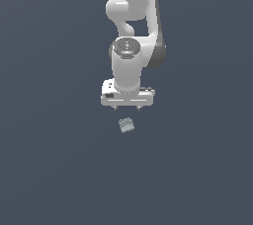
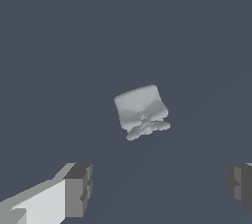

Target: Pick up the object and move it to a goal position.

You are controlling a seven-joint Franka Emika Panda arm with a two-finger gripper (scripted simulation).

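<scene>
Plain dark slate-blue surface (image 1: 54, 169) everywhere, without markings, edges or visible goal marker.

Nearest in the exterior view: the object (image 1: 127, 125), a tiny pale grey-teal block, lying on the surface, apart from everything else. Just beyond it, the gripper (image 1: 126, 107) hanging above, pointing straight down, not touching the block. Behind and higher, the white wrist cylinder and the rest of the Franka arm (image 1: 136, 12) rising to the upper edge.

From the wrist view: two dark-tipped fingers (image 2: 78, 188) spread wide, nothing between them, the block (image 2: 141, 112) lying forward of the gap between them rather than inside it.

Step in hand, by judgement: lining up for the grasp. Done well: shifting the gripper forward until the block sits centred between the fingers, then descending straight, closing on two flat opposite sides rather than on corners.

Block roughly cube-shaped, so no clear long axis. Slightly rotated against the finger line in both views. Ridged, fin-like detail showing along one edge in the wrist view; exact facing hard to tell at this size.
</scene>
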